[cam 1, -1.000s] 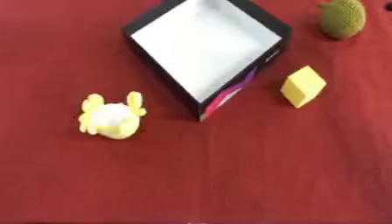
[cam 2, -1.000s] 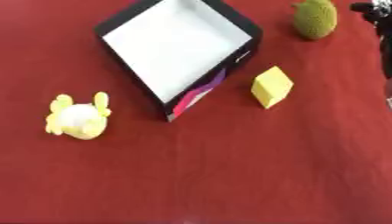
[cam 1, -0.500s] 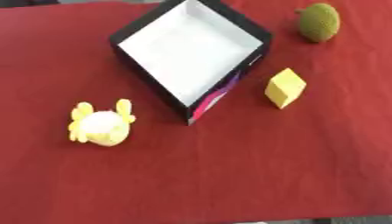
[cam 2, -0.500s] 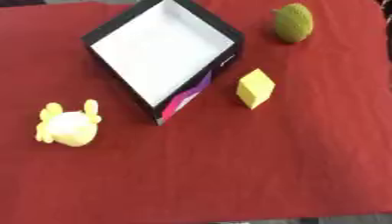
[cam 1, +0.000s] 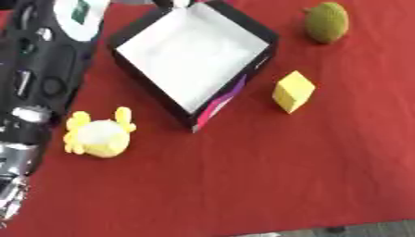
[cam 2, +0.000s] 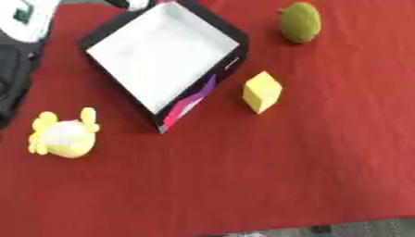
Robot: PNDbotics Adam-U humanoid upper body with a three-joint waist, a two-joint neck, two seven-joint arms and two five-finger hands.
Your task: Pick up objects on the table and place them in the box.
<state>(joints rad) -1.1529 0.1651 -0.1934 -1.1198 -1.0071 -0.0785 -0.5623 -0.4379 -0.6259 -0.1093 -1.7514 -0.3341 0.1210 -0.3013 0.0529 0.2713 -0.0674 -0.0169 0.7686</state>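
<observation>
- Your left arm (cam 1: 32, 92) is now in frame along the left edge; half a second ago it wasn't in view. The whole picture has shifted too, so that's the head moving, not the objects.
- Left hand (cam 1: 9, 194) is moving well above the table at the left edge, near the yellow plush toy (cam 1: 99, 135), not touching it. I can't tell how its fingers are set.
- Likely the first pick; nothing is grasped yet.
- Right hand isn't in view.
- Box (cam 1: 243, 32) shows only its white floor, nothing in it.
- Yellow cube (cam 1: 292, 91) lies just right of the box, green fruit (cam 1: 327, 22) beyond it, both on the red cloth (cam 1: 267, 176).
</observation>
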